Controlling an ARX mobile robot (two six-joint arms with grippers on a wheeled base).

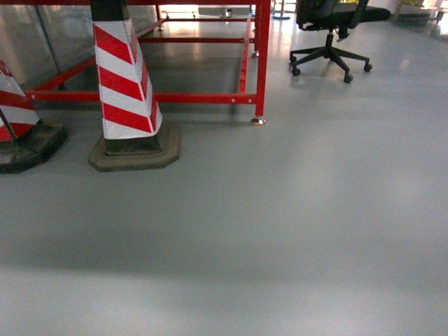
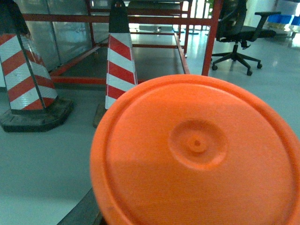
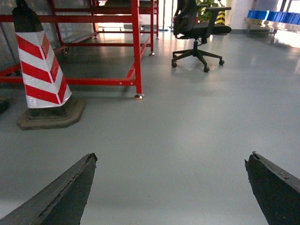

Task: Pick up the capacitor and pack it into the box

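Grey floor [image 1: 280, 231], right hand [image 3: 171, 187] spread wide

Glossy grey floor [image 1: 280, 231] — red frame [image 1: 210, 98], striped cones [image 1: 126, 84], office chair [image 1: 329, 35]

Right gripper [image 3: 171, 187]: two dark grey, wedge-shaped fingers [image 3: 65, 192] tapering to blunt tips, with rough, chipped edges. Left gripper: one dark finger [image 2: 84, 211] edge visible at lower left; remainder hidden.
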